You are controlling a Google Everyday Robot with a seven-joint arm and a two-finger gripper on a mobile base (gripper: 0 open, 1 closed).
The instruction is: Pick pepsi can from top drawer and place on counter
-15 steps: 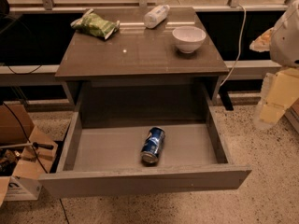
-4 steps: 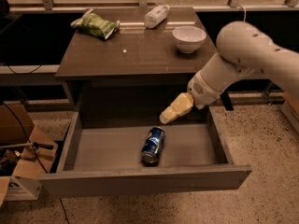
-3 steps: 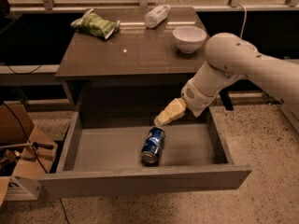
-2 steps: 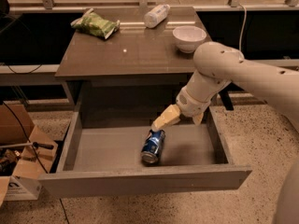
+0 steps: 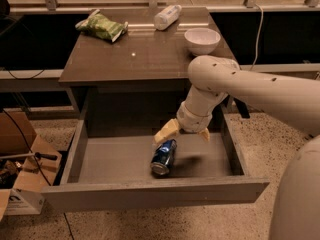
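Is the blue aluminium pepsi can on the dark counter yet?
No, the can lies on its side in the grey top drawer, open claw just above it.

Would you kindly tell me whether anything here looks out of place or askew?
Yes: the pepsi can lies tipped on its side at a slant in the top drawer, rather than upright. The white bottle on the counter also lies on its side. The claw hangs open just above the can, inside the drawer.

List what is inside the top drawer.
Only the pepsi can, lying on its side, the open pincer just above it. The arm hides the back right of the top drawer.
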